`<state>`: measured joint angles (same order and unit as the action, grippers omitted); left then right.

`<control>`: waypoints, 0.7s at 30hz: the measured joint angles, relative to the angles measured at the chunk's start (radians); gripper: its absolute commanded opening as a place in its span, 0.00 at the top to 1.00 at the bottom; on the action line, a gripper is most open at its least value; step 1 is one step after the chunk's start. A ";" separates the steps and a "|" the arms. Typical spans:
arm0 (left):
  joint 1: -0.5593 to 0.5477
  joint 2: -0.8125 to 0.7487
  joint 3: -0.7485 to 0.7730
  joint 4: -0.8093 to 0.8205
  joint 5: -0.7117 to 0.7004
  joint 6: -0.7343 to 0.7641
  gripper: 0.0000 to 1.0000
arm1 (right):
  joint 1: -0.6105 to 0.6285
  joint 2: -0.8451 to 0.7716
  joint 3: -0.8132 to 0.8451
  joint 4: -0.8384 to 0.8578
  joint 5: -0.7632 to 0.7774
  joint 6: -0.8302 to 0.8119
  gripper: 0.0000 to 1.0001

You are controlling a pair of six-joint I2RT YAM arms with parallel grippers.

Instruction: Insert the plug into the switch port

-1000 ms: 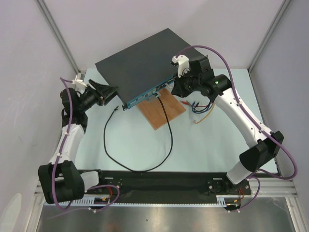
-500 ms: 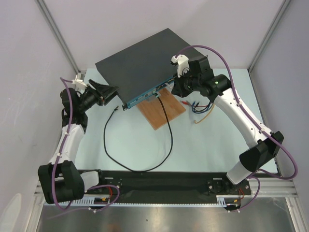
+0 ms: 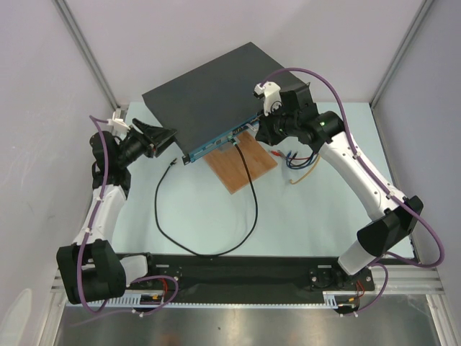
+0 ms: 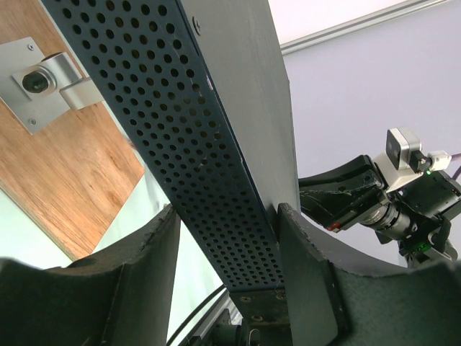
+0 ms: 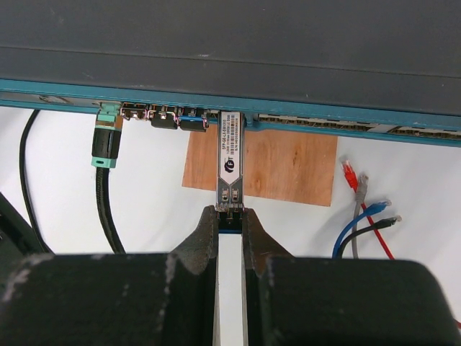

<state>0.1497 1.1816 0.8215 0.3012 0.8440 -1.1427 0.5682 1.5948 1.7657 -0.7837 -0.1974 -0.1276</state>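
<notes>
The switch [image 3: 209, 94] is a flat black box at the back middle, its teal front face [image 5: 65, 90] turned toward the arms. My right gripper [image 5: 230, 216] is shut on the rear end of a silver plug [image 5: 230, 162]. The plug's front end sits in a port of the teal face. In the top view the right gripper [image 3: 263, 131] is at the switch's right front corner. My left gripper [image 3: 164, 137] is closed on the switch's left corner. In the left wrist view one finger [image 4: 306, 274] lies against the top face beside the perforated side [image 4: 209, 158]. The other finger [image 4: 155, 259] presses against the opposite face.
A black cable [image 3: 180, 238] loops over the table; its teal-booted end [image 5: 106, 140] is plugged into the switch left of the silver plug. A brown wooden board [image 3: 241, 162] lies under the switch front and carries a metal bracket [image 4: 47, 79]. Loose coloured cables [image 3: 294, 158] lie to the right.
</notes>
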 measured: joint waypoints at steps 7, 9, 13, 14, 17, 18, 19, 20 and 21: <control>0.000 -0.002 0.000 -0.001 -0.002 0.000 1.00 | 0.000 -0.002 0.000 0.000 0.002 -0.005 1.00; -0.001 -0.002 0.000 -0.001 -0.002 0.000 1.00 | 0.001 -0.006 0.000 0.001 0.005 -0.005 1.00; -0.002 -0.002 0.000 -0.001 -0.003 0.000 1.00 | 0.002 -0.022 -0.002 0.002 0.006 -0.008 1.00; -0.002 -0.002 0.000 -0.001 -0.003 0.000 1.00 | 0.003 -0.027 -0.003 0.002 0.006 -0.008 1.00; -0.002 -0.002 0.000 -0.001 -0.003 0.000 0.99 | 0.004 -0.043 -0.013 0.003 0.006 -0.009 1.00; -0.002 -0.002 0.000 -0.001 -0.003 0.000 0.99 | 0.004 -0.044 -0.015 0.004 0.006 -0.009 1.00; -0.002 -0.002 0.000 -0.001 -0.003 0.000 1.00 | 0.004 -0.044 -0.015 0.003 0.006 -0.009 1.00; -0.002 -0.002 0.000 -0.001 -0.003 0.000 1.00 | 0.004 -0.044 -0.016 0.003 0.006 -0.009 1.00; -0.002 -0.002 0.000 -0.001 -0.003 0.000 1.00 | 0.004 -0.044 -0.016 0.003 0.006 -0.010 1.00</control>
<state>0.1478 1.1801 0.8215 0.3000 0.8410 -1.1427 0.5724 1.5509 1.7500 -0.7803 -0.1917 -0.1371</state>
